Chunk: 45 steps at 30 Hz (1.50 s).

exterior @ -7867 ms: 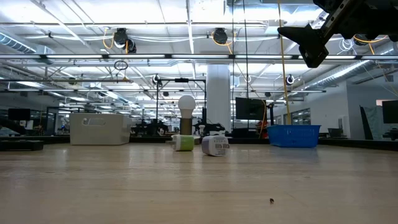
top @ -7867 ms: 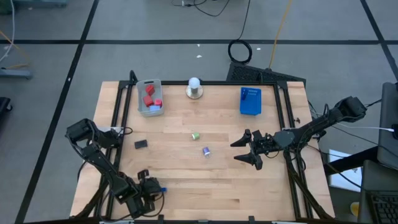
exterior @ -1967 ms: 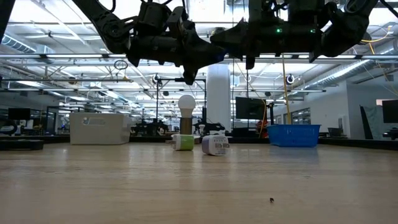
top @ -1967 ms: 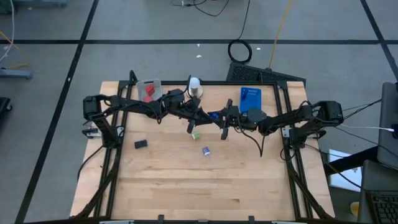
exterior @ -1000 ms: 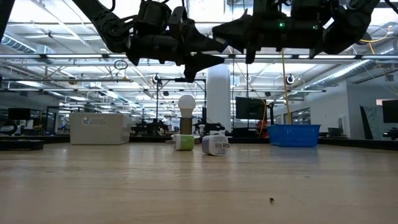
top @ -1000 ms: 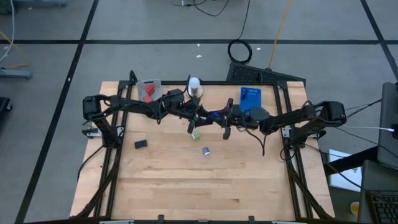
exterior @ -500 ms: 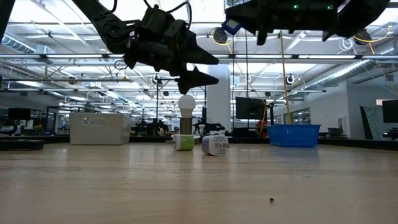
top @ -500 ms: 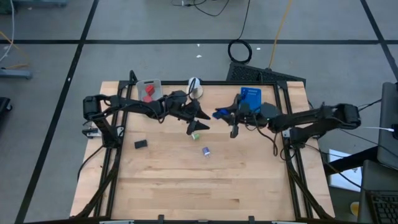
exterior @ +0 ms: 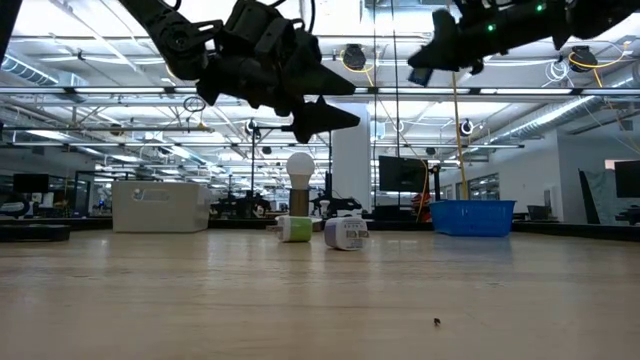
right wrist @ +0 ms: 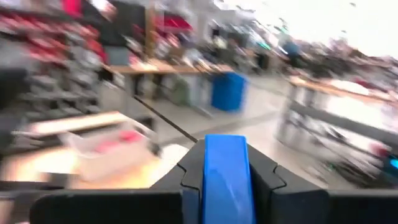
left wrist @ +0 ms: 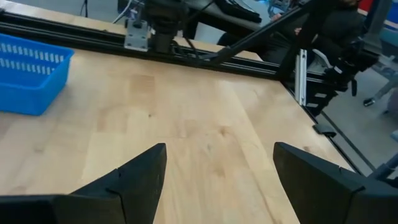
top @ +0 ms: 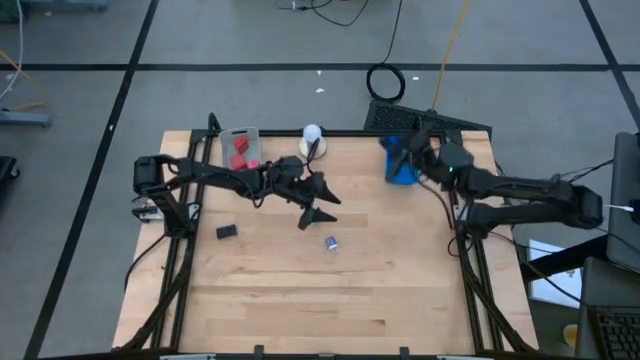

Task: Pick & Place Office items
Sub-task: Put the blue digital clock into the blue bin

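My right gripper (top: 393,152) is over the blue tray (top: 403,172) at the table's far right, shut on a small blue block (right wrist: 226,167). My left gripper (top: 322,210) hangs open and empty above the table's middle; it also shows in its wrist view (left wrist: 217,180). Below it a green item (exterior: 296,229) and a white-and-purple item (top: 330,242) lie on the wood. A black item (top: 227,231) lies toward the left. Red items (top: 239,152) lie in the grey tray (top: 228,138). My right gripper pinches the blue block (right wrist: 226,155) between its two fingers, which lie flat against its two sides. One end of the block stands out past the fingertips. The block is lifted clear, high above the table (exterior: 421,74).
A white ball on a round grey base (top: 312,135) stands at the far edge between the two trays. Black frame rails (top: 190,180) run along the table's left and right sides. Bare wood (top: 330,300) fills the near half of the table.
My right gripper has carried the blue block away from my left gripper, toward the table's far right, until it is over the blue tray. My left gripper, open, has moved from the table's near left to the middle and risen.
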Available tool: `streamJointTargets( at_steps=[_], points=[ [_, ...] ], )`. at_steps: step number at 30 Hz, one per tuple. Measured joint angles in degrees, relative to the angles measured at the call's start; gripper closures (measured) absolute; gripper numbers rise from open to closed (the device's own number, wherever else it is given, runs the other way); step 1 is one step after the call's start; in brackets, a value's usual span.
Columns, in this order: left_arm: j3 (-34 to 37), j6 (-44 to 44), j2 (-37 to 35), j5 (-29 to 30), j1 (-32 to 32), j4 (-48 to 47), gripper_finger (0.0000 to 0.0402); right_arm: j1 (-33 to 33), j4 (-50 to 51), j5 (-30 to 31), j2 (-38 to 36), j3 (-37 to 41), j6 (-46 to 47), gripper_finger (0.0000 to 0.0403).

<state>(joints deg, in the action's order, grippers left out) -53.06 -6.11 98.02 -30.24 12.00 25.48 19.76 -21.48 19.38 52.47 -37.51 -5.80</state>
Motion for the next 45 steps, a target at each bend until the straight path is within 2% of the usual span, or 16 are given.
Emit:
streamJointTargets(
  at_steps=[5, 8, 14, 20, 24, 29, 32, 38, 45],
  points=[
    [0.00, 1.00, 0.00, 0.33, -1.25, 0.80, 0.0103, 10.64, 17.10, -0.05, -1.41, -7.93, 0.01, 0.0356],
    [0.00, 1.57, 0.00, 0.40, -1.64, 1.43, 0.0103, 15.90, 22.72, -0.52, -0.23, -12.01, -1.10, 0.0356],
    [0.00, 1.60, 0.00, 0.52, -1.63, 1.87, 0.0103, 25.48, 28.17, -8.44, 3.69, -14.24, 0.05, 0.0356],
    [0.00, 1.72, 0.00, 1.57, -1.65, 1.85, 0.0103, 32.12, 28.23, -13.59, 10.13, -14.26, 0.69, 0.0356],
    [0.00, 1.70, 0.00, 2.43, -1.65, 1.83, 0.0103, 34.37, 28.21, -14.33, 13.92, -14.27, 0.80, 0.0354],
    [0.00, 1.95, 0.00, 2.43, -1.65, 1.83, 0.0103, 35.40, 29.72, -20.51, 17.13, -14.28, 2.21, 0.0355],
    [0.00, 1.95, 0.00, 2.43, -1.63, 1.83, 0.0103, 35.40, 32.69, -21.10, 18.41, -14.28, 2.01, 0.0356],
    [0.00, 2.87, 0.00, 3.37, -1.63, 1.78, 0.0103, 35.36, 36.65, -21.05, 17.73, -12.87, 1.87, 0.0356],
    [0.00, 2.99, 0.00, 3.37, -1.60, 1.76, 0.0103, 35.31, 36.35, -21.14, 15.94, -8.01, 3.53, 0.0356]
  ],
)
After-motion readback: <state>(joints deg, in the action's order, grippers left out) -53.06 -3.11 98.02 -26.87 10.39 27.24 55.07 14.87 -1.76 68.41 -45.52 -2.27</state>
